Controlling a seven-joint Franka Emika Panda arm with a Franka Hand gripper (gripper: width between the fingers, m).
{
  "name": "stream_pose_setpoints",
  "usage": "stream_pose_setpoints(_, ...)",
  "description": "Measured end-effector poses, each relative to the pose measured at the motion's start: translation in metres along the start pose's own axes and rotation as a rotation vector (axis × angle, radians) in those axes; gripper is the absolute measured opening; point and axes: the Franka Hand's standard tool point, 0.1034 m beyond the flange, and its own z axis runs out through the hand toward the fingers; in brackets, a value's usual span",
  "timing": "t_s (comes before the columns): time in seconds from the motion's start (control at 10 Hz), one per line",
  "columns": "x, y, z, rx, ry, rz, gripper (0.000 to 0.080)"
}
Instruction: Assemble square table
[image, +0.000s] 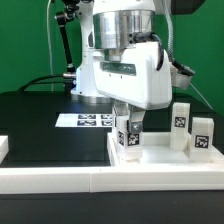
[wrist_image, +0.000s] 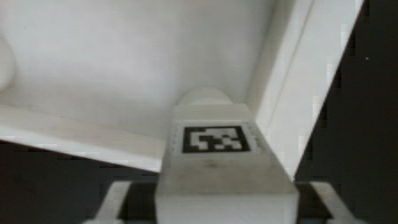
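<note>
between the fingers (image: 128, 139), an upright leg (image: 129, 136), long axis vertical

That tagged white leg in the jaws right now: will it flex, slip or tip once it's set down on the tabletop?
The leg looks like a solid moulded block, so probably stiff rather than flexing. Its smooth white faces may slip if the gripper holds loosely. It is taller than wide, like the legs standing upright nearby, so it could tip if nudged on the tabletop.

White tagged leg (image: 128, 135) upright on tabletop (image: 150, 160), two legs (image: 192, 128) beside
</note>
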Motion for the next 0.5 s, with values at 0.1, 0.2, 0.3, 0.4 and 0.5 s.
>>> stream_pose_setpoints(0.1, 0.0000, -0.0002, 0.0000, 0.001, 0.000, -0.040, 0.0367)
stream_pose_setpoints(0.2, -0.0001, -0.0002, 0.0000, 0.001, 0.000, -0.093, 0.0367)
stream_pose_setpoints(0.3, -0.0004, -0.0002, 0.0000, -0.002, 0.001, -0.197, 0.0548)
stream_pose_setpoints(0.4, -0.0017, -0.0004, -0.0003, -0.006, -0.003, -0.343, 0.0617)
stream_pose_setpoints(0.5, -0.0025, -0.0008, -0.0003, -0.005, -0.004, -0.404, 0.0617)
